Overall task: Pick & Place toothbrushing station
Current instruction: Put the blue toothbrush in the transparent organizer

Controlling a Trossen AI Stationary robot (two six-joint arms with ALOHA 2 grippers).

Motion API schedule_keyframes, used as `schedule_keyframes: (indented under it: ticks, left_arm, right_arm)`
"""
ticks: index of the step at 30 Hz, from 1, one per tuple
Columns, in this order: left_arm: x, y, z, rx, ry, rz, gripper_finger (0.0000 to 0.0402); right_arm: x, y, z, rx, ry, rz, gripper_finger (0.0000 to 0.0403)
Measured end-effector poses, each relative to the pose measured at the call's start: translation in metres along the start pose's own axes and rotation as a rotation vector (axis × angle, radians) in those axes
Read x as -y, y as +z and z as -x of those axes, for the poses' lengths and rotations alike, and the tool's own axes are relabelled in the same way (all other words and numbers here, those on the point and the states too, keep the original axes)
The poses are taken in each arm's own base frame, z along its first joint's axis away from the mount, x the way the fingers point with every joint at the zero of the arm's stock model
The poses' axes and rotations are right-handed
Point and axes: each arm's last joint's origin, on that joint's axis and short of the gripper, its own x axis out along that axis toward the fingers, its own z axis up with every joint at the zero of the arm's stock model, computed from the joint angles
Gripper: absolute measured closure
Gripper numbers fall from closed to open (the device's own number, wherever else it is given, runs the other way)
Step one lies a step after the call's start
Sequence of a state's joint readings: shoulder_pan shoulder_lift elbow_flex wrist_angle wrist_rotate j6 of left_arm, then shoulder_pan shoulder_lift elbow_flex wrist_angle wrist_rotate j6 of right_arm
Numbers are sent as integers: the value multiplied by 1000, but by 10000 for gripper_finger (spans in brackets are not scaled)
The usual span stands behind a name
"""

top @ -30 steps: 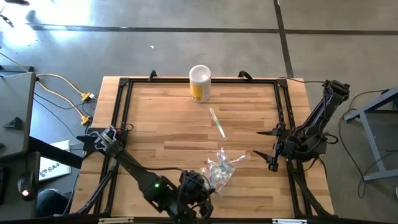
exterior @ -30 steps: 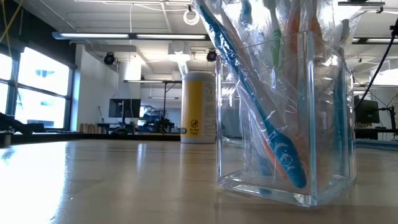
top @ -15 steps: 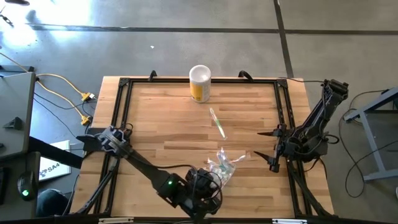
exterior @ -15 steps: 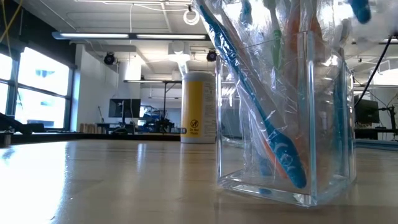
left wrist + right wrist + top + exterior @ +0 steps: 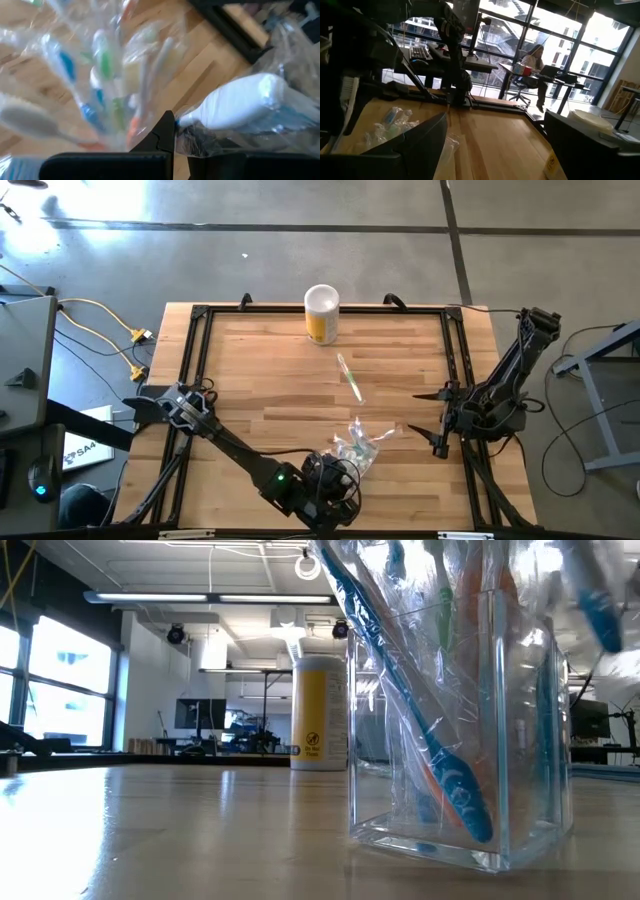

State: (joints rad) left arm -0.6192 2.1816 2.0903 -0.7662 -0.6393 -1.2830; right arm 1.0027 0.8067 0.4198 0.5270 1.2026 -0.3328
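Clear glass holder (image 5: 460, 730) sits at the table's (image 5: 260, 370) near edge, right of centre, stuffed with bagged toothbrushes (image 5: 400, 690); from overhead I see it only as a crinkly bag (image 5: 355, 448). My left gripper (image 5: 335, 490) is down at that near edge, just beside the bag. A second ago it was higher and slightly further left; it has come down toward the holder. Its fingers are pressed together, pinching crinkly wrap around a white-and-blue toothbrush. In the left wrist view the brush heads (image 5: 102, 65) sit just beyond the fingertips, so the toothbrush is close above the holder.

Low view agrees: a blurred blue-tipped item (image 5: 600, 610) has dropped in at the holder's upper right, lower than half a second ago. I judge this is the carry-in phase, with placing into the holder next and release not yet done.

One loose green toothbrush (image 5: 350, 378) lies mid-table, well apart from the holder, so pick work remains. Yellow canister (image 5: 322, 313) stands at the far edge, untouched.

Right gripper (image 5: 441, 420) waits at the right edge, fingers spread wide, holding nothing. It hasn't moved.

Risk: the wrap may snag on the brushes on release.
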Motion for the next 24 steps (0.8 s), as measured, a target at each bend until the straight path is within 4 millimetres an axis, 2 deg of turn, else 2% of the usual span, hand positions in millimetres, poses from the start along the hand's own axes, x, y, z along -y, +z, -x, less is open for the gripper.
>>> schedule_keyframes:
  ticks: [3, 7, 10, 15, 22, 24]
  left_arm:
    - [5, 4, 5, 29, -20, -12, 390]
    - [16, 20, 25, 37, -53, -39, 390]
    - [14, 27, 36, 25, 1, -71, 390]
    - [8, 25, 49, 0, 71, -55, 391]
    - [4, 14, 39, -53, 119, -61, 390]
    - [3, 12, 27, -53, 125, -38, 391]
  right_arm:
    - [-1, -1, -1, -3, 0, 9, 78]
    - [-3, -2, -1, -7, -1, 17, 78]
    - [-3, -2, -1, -7, -1, 19, 78]
    - [-3, -3, -1, -9, -1, 26, 78]
    - [-4, -4, -1, -17, 2, 47, 78]
    - [-4, -4, -1, -18, 0, 47, 78]
